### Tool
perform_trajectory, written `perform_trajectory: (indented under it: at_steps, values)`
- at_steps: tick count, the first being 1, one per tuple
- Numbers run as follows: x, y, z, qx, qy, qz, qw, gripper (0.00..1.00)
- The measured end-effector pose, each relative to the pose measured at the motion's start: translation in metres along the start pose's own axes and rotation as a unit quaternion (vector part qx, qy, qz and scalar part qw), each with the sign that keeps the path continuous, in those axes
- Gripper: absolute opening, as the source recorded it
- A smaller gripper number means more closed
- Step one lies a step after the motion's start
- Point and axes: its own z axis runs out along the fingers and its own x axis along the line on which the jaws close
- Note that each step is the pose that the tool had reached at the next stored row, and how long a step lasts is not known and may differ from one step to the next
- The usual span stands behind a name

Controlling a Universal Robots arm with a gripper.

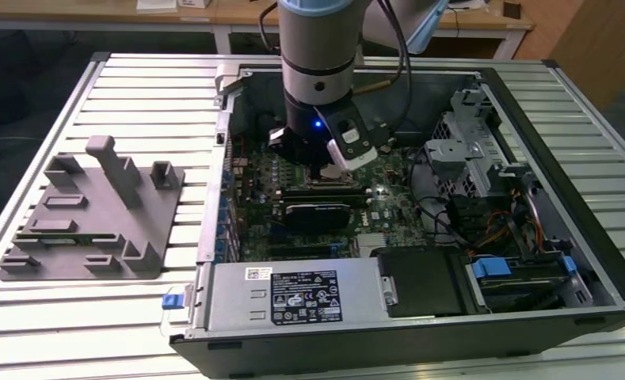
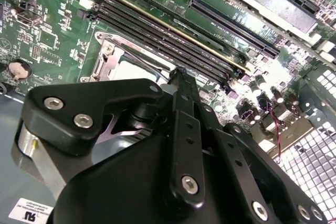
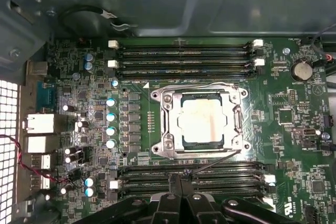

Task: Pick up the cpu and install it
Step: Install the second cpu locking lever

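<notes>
The cpu (image 3: 202, 121), a pale silver square, lies flat inside the metal frame of the motherboard socket (image 3: 165, 142); in the second wrist view the cpu (image 2: 134, 69) shows just past the fingertips. My gripper (image 3: 179, 178) hangs over the memory slots beside the socket, a little off the cpu, with its black fingers (image 2: 184, 98) pressed together and nothing between them. In the exterior view the gripper (image 1: 318, 164) reaches down into the open computer case (image 1: 565, 198) over the middle of the board.
Memory slots (image 3: 184, 53) run along two sides of the socket. A graphics card (image 1: 318, 214), a power supply (image 1: 291, 297) and drive cages (image 1: 470, 158) crowd the case. A grey holder block (image 1: 90, 214) stands on the slatted table at the exterior view's left.
</notes>
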Motion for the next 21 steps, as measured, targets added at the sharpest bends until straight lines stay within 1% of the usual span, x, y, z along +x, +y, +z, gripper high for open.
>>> perform_trajectory:
  at_steps: [7, 11, 13, 15, 16, 18, 21]
  values:
    - [0.0024, -0.0005, 0.0032, -0.0017, 0.0002, -0.001, 1.0, 0.11]
    - [0.003, -0.0008, 0.0055, -0.0036, 0.0003, -0.001, 1.0, 0.11]
    - [0.0033, -0.001, 0.007, -0.0066, 0.0005, -0.002, 1.0, 0.11]
    - [0.0035, -0.0012, 0.0085, -0.0123, 0.0007, -0.002, 0.9999, 0.11]
    - [0.0038, -0.0012, 0.0093, -0.0143, 0.0008, -0.002, 0.9999, 0.11]
    - [0.0041, -0.0014, 0.0107, -0.0153, 0.0007, -0.002, 0.9999, 0.11]
    - [0.0049, -0.0017, 0.0128, -0.0151, 0.0008, -0.002, 0.9999, 0.11]
